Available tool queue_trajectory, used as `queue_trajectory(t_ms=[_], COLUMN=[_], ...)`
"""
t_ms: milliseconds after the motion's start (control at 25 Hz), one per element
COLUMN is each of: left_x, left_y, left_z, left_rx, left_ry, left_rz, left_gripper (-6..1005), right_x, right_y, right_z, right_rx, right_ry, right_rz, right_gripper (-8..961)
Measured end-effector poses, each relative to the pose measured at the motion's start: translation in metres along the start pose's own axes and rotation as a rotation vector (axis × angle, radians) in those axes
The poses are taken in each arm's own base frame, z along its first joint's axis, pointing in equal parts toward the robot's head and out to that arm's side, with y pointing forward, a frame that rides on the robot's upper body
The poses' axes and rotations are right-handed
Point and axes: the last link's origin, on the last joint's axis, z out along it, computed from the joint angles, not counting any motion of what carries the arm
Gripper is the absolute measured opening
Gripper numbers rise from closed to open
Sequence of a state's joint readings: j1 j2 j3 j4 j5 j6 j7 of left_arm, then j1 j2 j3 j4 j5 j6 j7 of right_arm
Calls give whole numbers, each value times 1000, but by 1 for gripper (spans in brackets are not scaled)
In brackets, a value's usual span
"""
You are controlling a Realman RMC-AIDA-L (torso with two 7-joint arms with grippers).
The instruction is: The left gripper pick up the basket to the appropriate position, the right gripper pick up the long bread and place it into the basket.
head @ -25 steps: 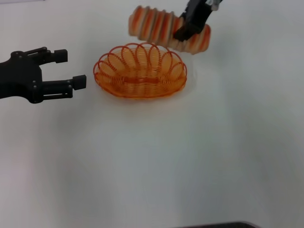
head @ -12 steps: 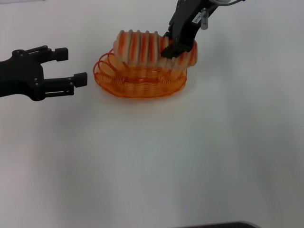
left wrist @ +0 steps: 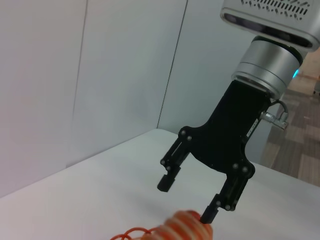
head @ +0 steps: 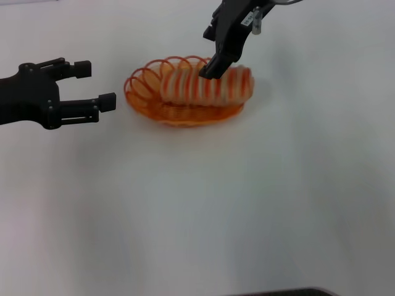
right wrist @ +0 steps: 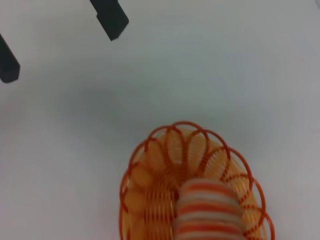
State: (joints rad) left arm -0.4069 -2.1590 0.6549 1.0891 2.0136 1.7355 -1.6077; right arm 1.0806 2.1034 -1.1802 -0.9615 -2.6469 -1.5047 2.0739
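Note:
The orange wire basket (head: 143,92) stands on the white table. The long bread (head: 207,85) lies in it, its right end resting over the rim. My right gripper (head: 216,66) is open just above the bread's middle; the left wrist view shows its fingers apart (left wrist: 187,201) over the bread (left wrist: 182,227). My left gripper (head: 95,85) is open and empty, a little left of the basket and apart from it. The right wrist view shows the basket (right wrist: 150,160), the bread's end (right wrist: 207,210) and the left gripper's fingertips (right wrist: 111,19).
The white table (head: 203,203) stretches wide in front of the basket. A dark edge (head: 284,291) shows at the bottom of the head view. A wall and a floor strip show behind the right arm in the left wrist view.
My right gripper carried the bread down and left from behind the basket, laid it in the basket and opened. The left arm has stayed in place.

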Motion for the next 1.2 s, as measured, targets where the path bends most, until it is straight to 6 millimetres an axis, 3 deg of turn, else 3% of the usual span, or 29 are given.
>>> queue_trajectory(t_ms=[160, 320, 440, 600, 760, 800, 1200], left_x=[0, -2, -3, -5, -14, -16, -30], left_y=[0, 0, 0, 2, 4, 3, 1], left_z=[1, 3, 5, 9, 13, 14, 11], left_rx=[-2, -13, -19, -42, -59, -62, -37], left_ry=[-1, 0, -2, -21, -59, -70, -109], left_rz=[5, 12, 11, 31, 27, 20, -11], left_gripper=[876, 876, 876, 876, 876, 876, 875], right_x=[-2, 1, 14, 49, 99, 99, 184], right_y=[-3, -10, -16, -12, 17, 17, 66], right_z=[1, -4, -16, -26, -19, -19, -5], right_rx=[18, 31, 16, -17, -93, -93, -99], right_ry=[-35, -178, -360, -524, -615, -615, -631], right_rz=[7, 64, 134, 190, 233, 233, 307], right_gripper=[807, 816, 820, 820, 820, 820, 820])
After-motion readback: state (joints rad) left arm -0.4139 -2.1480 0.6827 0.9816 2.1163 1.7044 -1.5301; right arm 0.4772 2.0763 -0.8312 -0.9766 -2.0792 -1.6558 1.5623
